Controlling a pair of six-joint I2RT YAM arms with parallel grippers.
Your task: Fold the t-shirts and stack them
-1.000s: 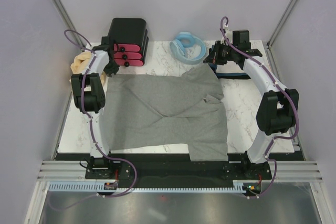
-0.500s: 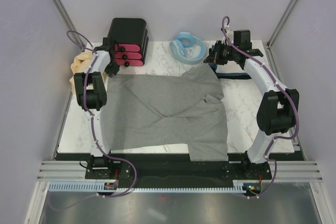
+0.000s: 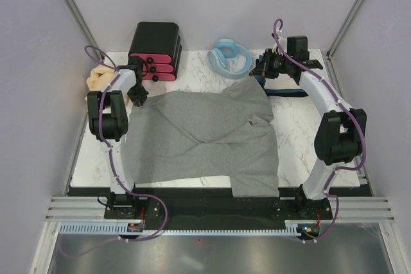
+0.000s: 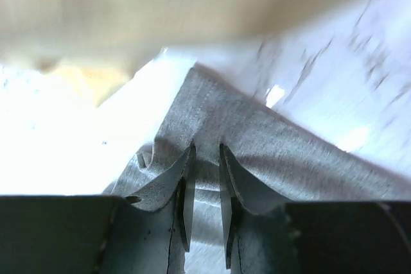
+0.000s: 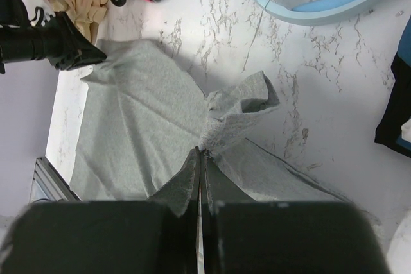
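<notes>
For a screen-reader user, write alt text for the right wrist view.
The right gripper is shut on a pinch of the large heather-grey cloth t-shirt, which spreads over the white marble table to the left gripper at its far corner. A pair of light-blue headphones lies beyond.

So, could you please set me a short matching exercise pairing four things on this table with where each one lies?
Things:
1. grey t-shirt
2. tan-yellow shirt
3. light-blue headphones
4. black drawer box

Places:
A. far edge, right of centre
B. bunched at the left edge
C. spread across the middle, hanging over the near edge
D. far edge, left of centre

Pairs: 1-C, 2-B, 3-A, 4-D
</notes>
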